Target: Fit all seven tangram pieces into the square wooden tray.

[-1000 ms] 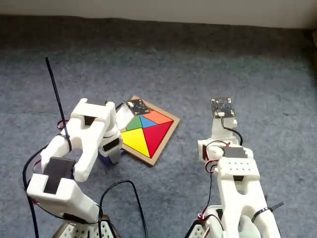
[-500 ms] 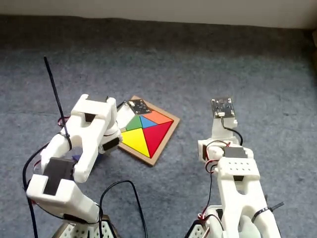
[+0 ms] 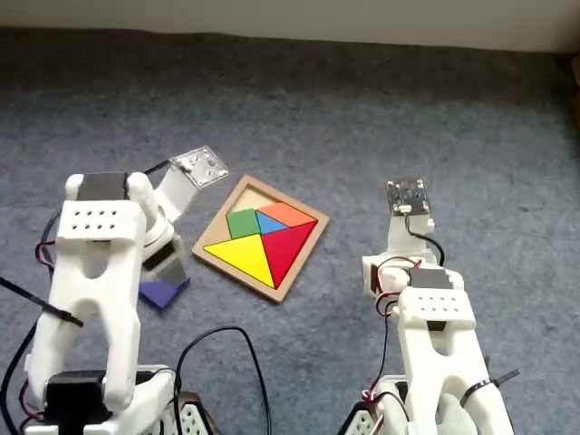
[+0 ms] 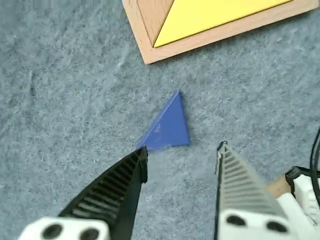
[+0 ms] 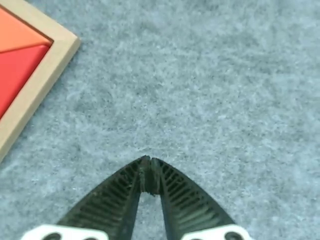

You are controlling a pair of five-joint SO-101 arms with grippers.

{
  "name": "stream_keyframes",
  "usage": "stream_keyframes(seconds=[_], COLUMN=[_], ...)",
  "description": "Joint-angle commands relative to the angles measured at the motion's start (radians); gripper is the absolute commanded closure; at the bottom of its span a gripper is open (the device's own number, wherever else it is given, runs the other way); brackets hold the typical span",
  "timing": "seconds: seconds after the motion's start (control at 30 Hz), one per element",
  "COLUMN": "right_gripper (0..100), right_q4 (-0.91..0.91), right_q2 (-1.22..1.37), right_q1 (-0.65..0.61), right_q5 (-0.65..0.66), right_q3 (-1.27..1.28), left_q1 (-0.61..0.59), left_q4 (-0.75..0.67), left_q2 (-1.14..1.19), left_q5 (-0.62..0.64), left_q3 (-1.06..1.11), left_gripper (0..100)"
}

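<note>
From the high view, the square wooden tray (image 3: pixel 312 237) is lying on the grey desk (image 3: pixel 362 109) between the two arms. Five pieces are sitting flat inside it: a green one (image 3: pixel 241 223), a light blue one (image 3: pixel 269 222), an orange one (image 3: pixel 287 213), a red one (image 3: pixel 292 246) and a big yellow one (image 3: pixel 243 256). A bit of bare wood is showing at the tray's far corner. A dark blue triangle (image 3: pixel 163 292) is lying on the desk outside the tray, just beside the left arm (image 3: pixel 95 272). The right arm (image 3: pixel 435 317) is standing on the other side of the tray, a little apart from it.

In the left wrist view, the left end effector (image 4: pixel 181 148) is gaping wide and holding nothing. The dark blue triangle (image 4: pixel 167 127) is lying flat just past its fingertips, and one corner is sitting right by the black finger (image 4: pixel 120 187). Farther on, a corner of the tray (image 4: pixel 200 42) is showing, with the yellow piece (image 4: pixel 215 12) in it.

In the right wrist view, the right end effector (image 5: pixel 149 162) is pressing its tips together with nothing between them. It is hanging over bare desk. A corner of the tray (image 5: pixel 40 82) is lying off to one side, with the orange piece (image 5: pixel 15 32) and the red piece (image 5: pixel 15 70) inside.
</note>
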Motion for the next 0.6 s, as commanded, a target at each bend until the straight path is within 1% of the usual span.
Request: stream_keyframes(seconds=[0.0, 0.07, 0.3, 0.47, 0.57], right_gripper=[98.9, 98.9, 98.9, 98.9, 98.9], right_q4=[-0.019, -0.019, -0.019, -0.019, -0.019], right_q2=[-0.028, -0.028, -0.028, -0.028, -0.028], right_q1=[0.013, 0.015, 0.015, 0.015, 0.015], right_q5=[-0.003, -0.003, -0.003, -0.003, -0.002], right_q3=[-0.002, -0.002, -0.002, -0.002, -0.002], left_q1=[-0.068, -0.090, -0.137, -0.137, -0.137], left_q4=[-0.051, -0.103, -0.362, -0.535, -0.614], left_q2=[-0.033, -0.038, -0.035, -0.033, -0.033], left_q5=[-0.126, -0.178, -0.307, -0.325, -0.327], left_q3=[0.068, 0.140, 0.349, 0.461, 0.509], left_gripper=[75, 75, 75, 75, 75])
